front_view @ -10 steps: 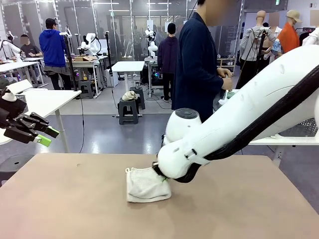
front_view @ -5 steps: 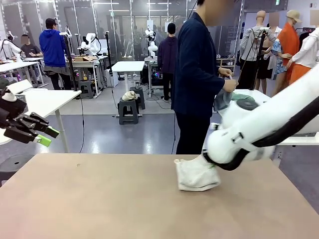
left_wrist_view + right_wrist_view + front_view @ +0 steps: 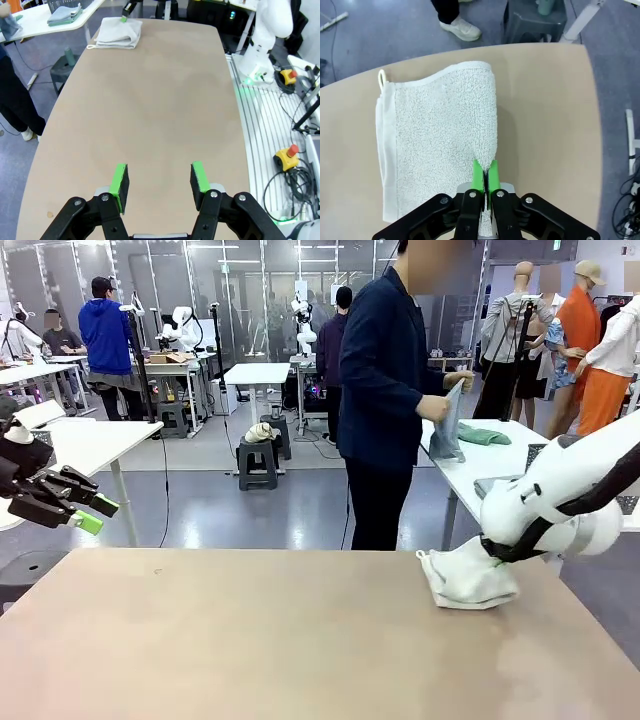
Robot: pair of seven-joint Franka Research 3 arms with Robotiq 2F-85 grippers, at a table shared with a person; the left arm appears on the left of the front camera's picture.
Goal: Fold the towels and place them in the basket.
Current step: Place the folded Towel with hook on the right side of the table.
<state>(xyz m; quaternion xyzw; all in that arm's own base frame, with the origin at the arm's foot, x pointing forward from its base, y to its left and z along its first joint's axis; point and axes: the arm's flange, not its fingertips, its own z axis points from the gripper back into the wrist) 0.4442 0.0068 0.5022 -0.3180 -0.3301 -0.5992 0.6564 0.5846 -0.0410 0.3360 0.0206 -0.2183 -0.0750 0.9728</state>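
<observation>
A folded cream-white towel (image 3: 462,581) (image 3: 440,130) (image 3: 118,33) lies near the table's far right corner, its loop (image 3: 382,77) at one corner. My right gripper (image 3: 484,172) (image 3: 497,552) is shut on the towel's edge, pinching the terry between its green pads. Off the table's left side, my left gripper (image 3: 93,513) (image 3: 159,180) hangs open with nothing in it. A person beyond the table holds up a pale grey-blue towel (image 3: 448,426). A dark mesh basket (image 3: 533,453) shows partly on the white side table behind my right arm.
The white side table (image 3: 500,455) at the far right carries a green cloth (image 3: 484,436) and folded cloths (image 3: 65,12). The person (image 3: 385,390) stands beside it, beyond my table. The tan tabletop (image 3: 250,640) is bare to the left and front.
My right arm has dragged the cream-white towel from the table's middle to its far right corner. The person has lifted the grey-blue towel. The left arm stayed still.
</observation>
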